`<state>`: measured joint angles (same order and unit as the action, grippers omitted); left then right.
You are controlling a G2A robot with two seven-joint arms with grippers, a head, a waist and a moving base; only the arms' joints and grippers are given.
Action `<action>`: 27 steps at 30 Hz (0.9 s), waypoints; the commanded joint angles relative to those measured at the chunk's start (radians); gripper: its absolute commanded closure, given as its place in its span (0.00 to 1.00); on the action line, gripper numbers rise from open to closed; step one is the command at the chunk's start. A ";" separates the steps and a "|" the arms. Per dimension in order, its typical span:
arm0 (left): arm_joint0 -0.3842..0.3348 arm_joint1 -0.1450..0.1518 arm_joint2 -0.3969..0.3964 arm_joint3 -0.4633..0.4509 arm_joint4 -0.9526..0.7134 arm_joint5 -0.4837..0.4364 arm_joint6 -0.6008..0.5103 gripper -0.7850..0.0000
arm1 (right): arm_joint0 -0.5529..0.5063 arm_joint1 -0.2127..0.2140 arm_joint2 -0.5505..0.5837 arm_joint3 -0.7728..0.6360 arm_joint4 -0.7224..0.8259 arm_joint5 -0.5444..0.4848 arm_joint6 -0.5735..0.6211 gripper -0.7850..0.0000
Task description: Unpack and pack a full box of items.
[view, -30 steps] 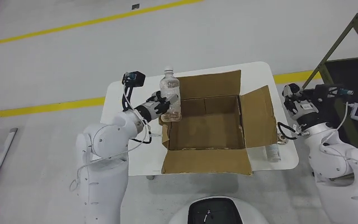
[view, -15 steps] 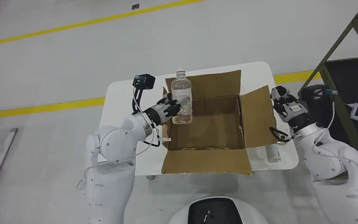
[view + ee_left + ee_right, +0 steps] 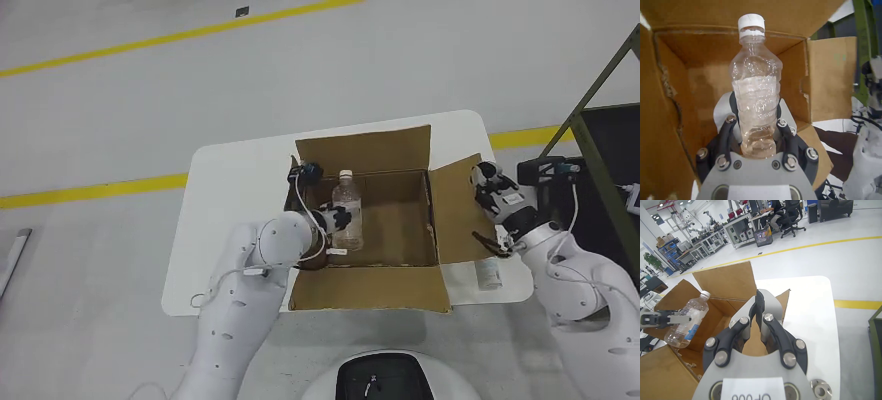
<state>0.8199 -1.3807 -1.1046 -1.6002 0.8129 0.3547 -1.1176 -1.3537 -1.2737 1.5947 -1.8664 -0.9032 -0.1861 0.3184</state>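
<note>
while over the open box [image 3: 380, 152], clear bottle [image 3: 347, 208] tight in left tool [image 3: 755, 113]; right tool [image 3: 757, 306] clenched

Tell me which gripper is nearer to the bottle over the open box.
Left. The left gripper is clamped on the bottle, above the cardboard box; the right gripper sits shut by the box's side flap, well apart from the bottle.

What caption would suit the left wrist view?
Left pincer holds a clear bottle over the open cardboard box.
</note>
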 commanded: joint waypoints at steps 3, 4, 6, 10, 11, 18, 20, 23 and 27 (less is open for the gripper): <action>-0.015 -0.004 0.005 0.052 -0.026 0.046 -0.026 1.00 | 0.000 0.002 -0.016 -0.023 -0.017 -0.008 0.004 1.00; -0.018 -0.005 0.008 0.066 -0.029 0.056 -0.029 1.00 | 0.001 0.002 -0.020 -0.029 -0.018 -0.012 0.006 1.00; -0.027 -0.006 0.016 0.085 -0.021 0.072 -0.029 1.00 | 0.003 0.003 -0.029 -0.040 -0.019 -0.020 0.016 1.00; -0.044 -0.009 0.040 0.119 0.015 0.108 -0.037 1.00 | 0.012 0.005 -0.051 -0.048 -0.022 -0.036 0.050 1.00; -0.049 -0.009 0.049 0.128 0.033 0.119 -0.040 1.00 | 0.014 0.006 -0.060 -0.046 -0.026 -0.040 0.065 1.00; -0.075 -0.015 0.090 0.170 0.083 0.167 -0.074 1.00 | 0.024 0.007 -0.118 -0.021 -0.067 -0.031 0.116 1.00; -0.073 -0.017 0.094 0.174 0.081 0.169 -0.071 1.00 | 0.024 0.008 -0.125 -0.019 -0.071 -0.028 0.115 1.00; -0.071 -0.018 0.103 0.179 0.091 0.169 -0.075 1.00 | 0.022 0.009 -0.130 -0.023 -0.073 -0.029 0.118 1.00; -0.075 -0.020 0.108 0.192 0.097 0.171 -0.074 0.77 | 0.023 0.011 -0.130 -0.026 -0.072 -0.029 0.120 1.00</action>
<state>0.7457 -1.4002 -0.9977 -1.4114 0.9102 0.5255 -1.1923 -1.3313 -1.2632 1.4648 -1.8926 -0.9749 -0.2151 0.4383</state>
